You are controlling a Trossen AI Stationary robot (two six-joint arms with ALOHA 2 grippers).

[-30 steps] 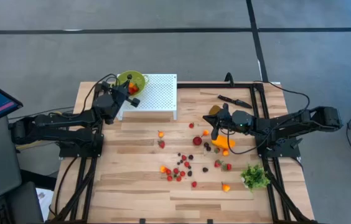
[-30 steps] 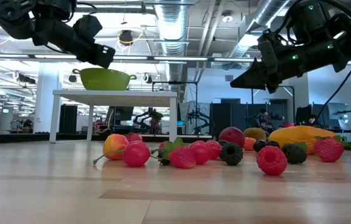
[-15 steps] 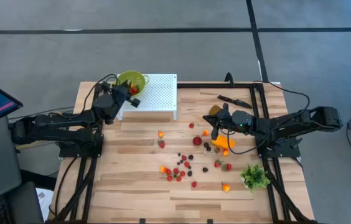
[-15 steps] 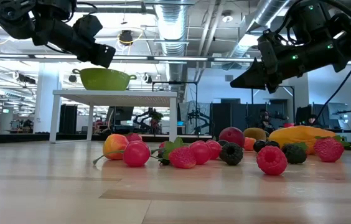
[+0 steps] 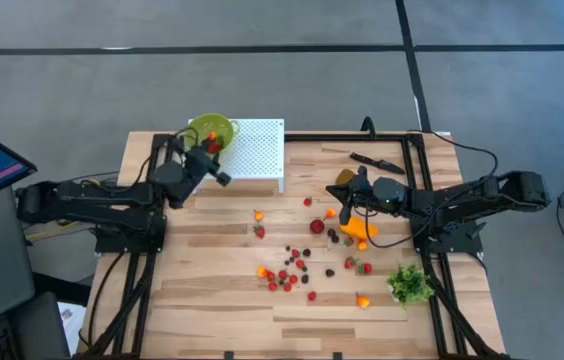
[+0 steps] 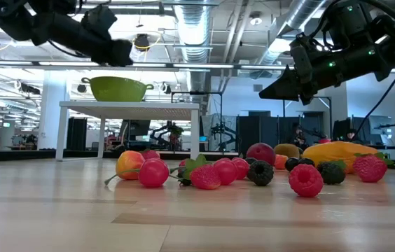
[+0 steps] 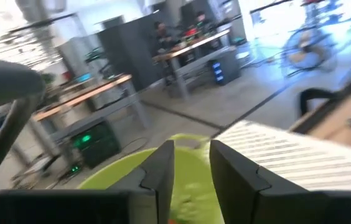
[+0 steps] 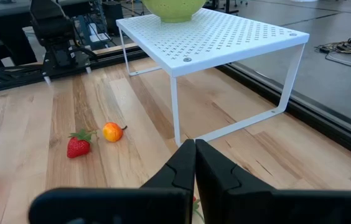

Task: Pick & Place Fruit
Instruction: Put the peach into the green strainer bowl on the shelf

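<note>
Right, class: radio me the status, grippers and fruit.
Left gripper open above green bowl. Right gripper shut, empty, over the table. Berries scattered loose. Nothing in the way.

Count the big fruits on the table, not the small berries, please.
2. The elongated orange fruit lies partly under the right arm; the brownish oval fruit lies farther back, near the black knife. The arm could hide another.

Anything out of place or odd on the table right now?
Nothing damaged. Small fruit lies scattered loose over the wooden table beside a leafy bunch; a black knife lies near the far edge. The green bowl sits upright on the white rack.
</note>
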